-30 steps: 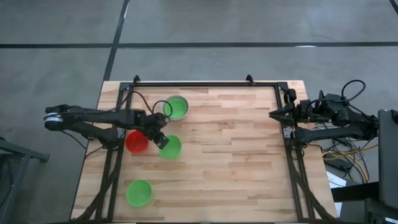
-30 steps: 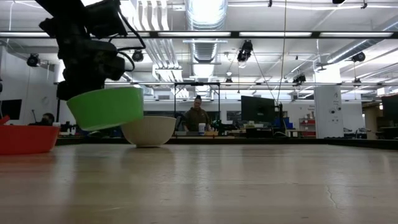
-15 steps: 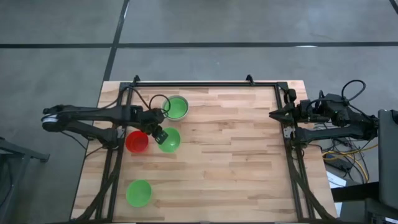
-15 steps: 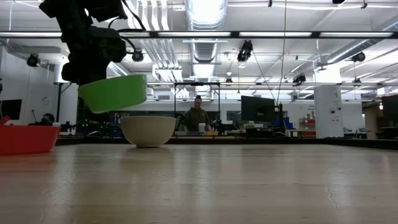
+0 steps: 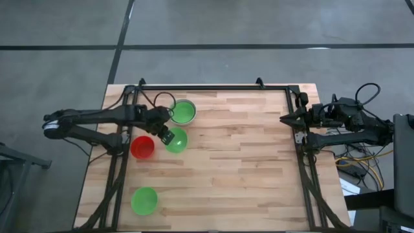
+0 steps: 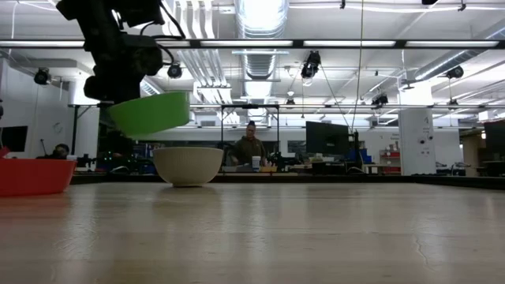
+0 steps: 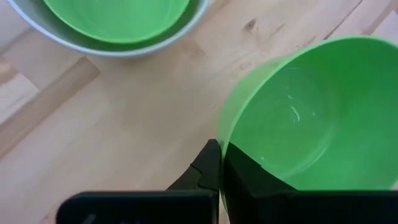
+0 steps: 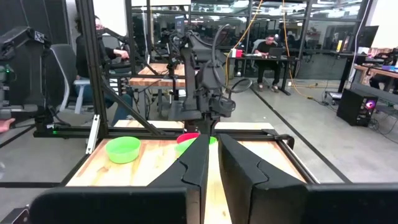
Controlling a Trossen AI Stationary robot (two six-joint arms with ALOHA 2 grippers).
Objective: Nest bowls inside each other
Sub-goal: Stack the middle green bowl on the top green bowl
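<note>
High view: the left gripper (image 5: pixel 164 134) pinches a green bowl (image 5: pixel 176 140) by its rim, beside the white bowl (image 5: pixel 183 112), which already holds a green one. The red bowl (image 5: pixel 142 147) and another green bowl (image 5: pixel 143 200) wait. Low view: the held bowl hangs above the table (image 6: pixel 316 237). Right wrist view: the right gripper (image 8: pixel 212 163), parked at the table's right edge, looks nearly closed and empty.

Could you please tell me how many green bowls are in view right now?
3. One green plastic bowl sits nested in the pale white-grey bowl; one is held in the air by the left gripper beside it; one rests alone at the table's near-left corner.
</note>
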